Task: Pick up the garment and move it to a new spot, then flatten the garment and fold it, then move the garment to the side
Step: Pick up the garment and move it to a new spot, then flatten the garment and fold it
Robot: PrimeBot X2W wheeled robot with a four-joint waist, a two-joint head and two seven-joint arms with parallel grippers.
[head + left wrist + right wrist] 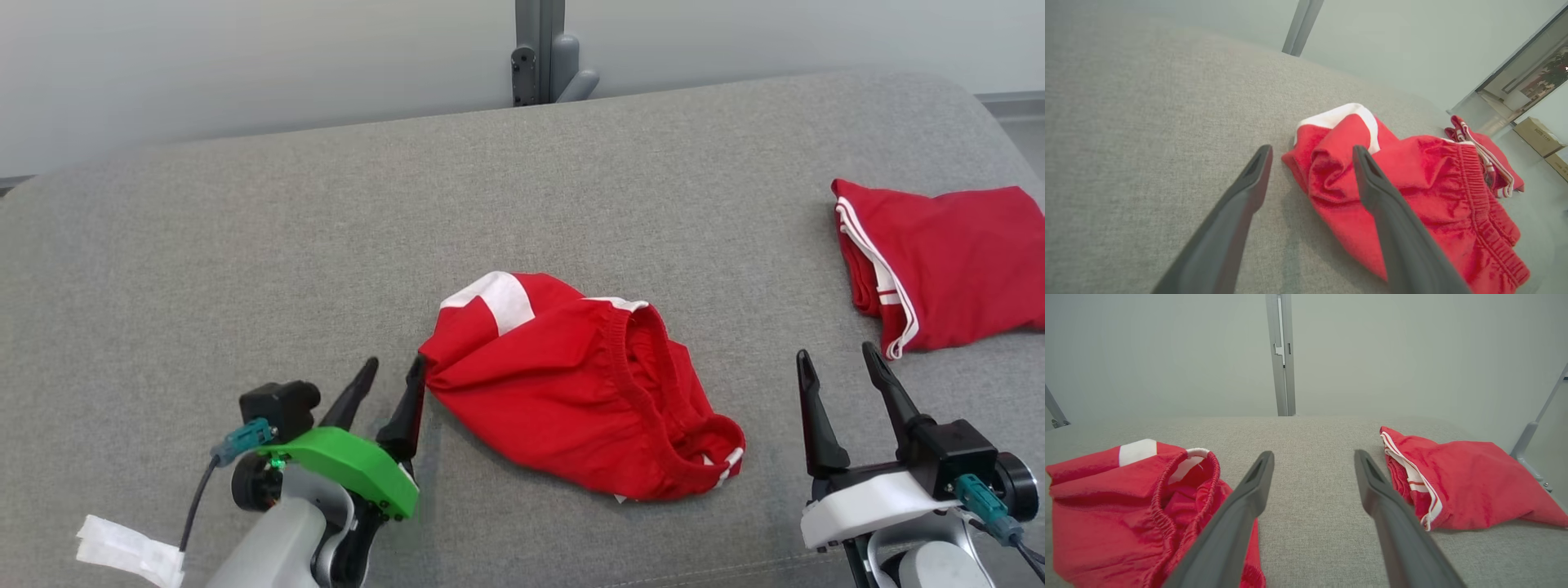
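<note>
At centre of grey cushion (pixel 245 245): red garment (pixel 571 392), crumpled, unflattened, unfolded. Left gripper (pixel 397 363) at its 9 o'clock edge, fingers spread, empty; right gripper (pixel 837 353) at 3 o'clock, likewise. Flattening, folding, setting aside remain.

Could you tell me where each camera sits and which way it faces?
Head view: on the head, looking down at the grey fabric surface; left end effector and right end effector show, both open.
Left wrist view: on the left arm, looking along its fingers at the crumpled red white-trimmed shorts.
Right wrist view: on the right arm, looking along its fingers toward the pale wall.
Shared: all show the shorts and the folded red striped garment.
</note>
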